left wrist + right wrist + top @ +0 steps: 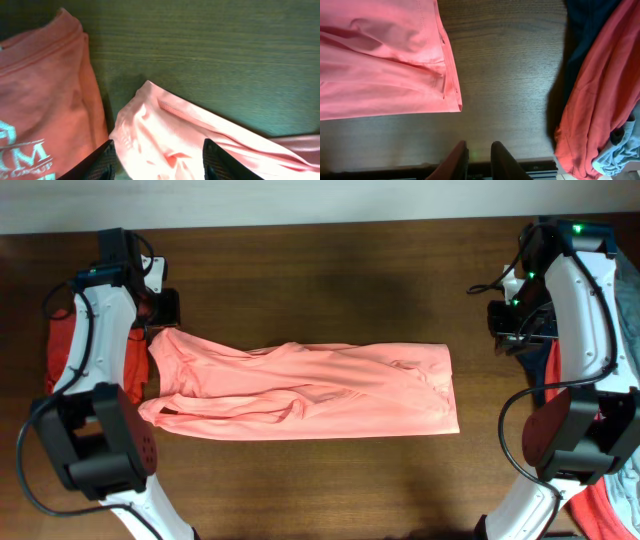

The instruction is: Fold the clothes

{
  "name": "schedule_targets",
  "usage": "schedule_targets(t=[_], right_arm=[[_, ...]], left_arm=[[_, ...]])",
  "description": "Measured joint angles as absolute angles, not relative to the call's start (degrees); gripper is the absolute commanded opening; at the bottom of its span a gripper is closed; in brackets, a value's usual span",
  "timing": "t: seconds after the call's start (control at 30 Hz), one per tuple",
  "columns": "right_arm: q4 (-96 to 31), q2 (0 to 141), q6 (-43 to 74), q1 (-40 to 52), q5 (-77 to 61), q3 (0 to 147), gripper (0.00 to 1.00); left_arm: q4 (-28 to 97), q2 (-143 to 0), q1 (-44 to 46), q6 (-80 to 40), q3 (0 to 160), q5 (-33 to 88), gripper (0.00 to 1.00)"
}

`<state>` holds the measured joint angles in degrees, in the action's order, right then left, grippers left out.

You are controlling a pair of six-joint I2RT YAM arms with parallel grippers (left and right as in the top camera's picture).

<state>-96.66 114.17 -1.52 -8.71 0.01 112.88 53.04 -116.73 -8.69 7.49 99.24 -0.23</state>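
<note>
A pink shirt (305, 392) is being folded mid-bench (320, 280), narrowed lengthwise, further folds apparently pending. Left tool (157, 160) is being held apart above its collar end; right tool (479, 159) nearly together, empty. Other clothes (592, 95) at right are being left unfolded.

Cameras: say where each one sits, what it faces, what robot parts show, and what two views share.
Overhead: above the table, looking straight down at the pink shirt; both arms show.
Left wrist: low over the shirt's corner and a lettered red garment; left tool open.
Right wrist: over the shirt's hem corner, beside a coral-red garment; right tool nearly shut, empty.
Shared: the pink shirt.
</note>
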Motion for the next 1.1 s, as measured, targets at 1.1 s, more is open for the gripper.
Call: schedule_targets(t=[1.1], right_arm=[[-96.66, 114.17, -1.50, -8.71, 0.01, 112.88, 0.22]], left_arm=[[48.75, -128.11, -8.14, 7.46, 99.35, 2.79, 0.56]])
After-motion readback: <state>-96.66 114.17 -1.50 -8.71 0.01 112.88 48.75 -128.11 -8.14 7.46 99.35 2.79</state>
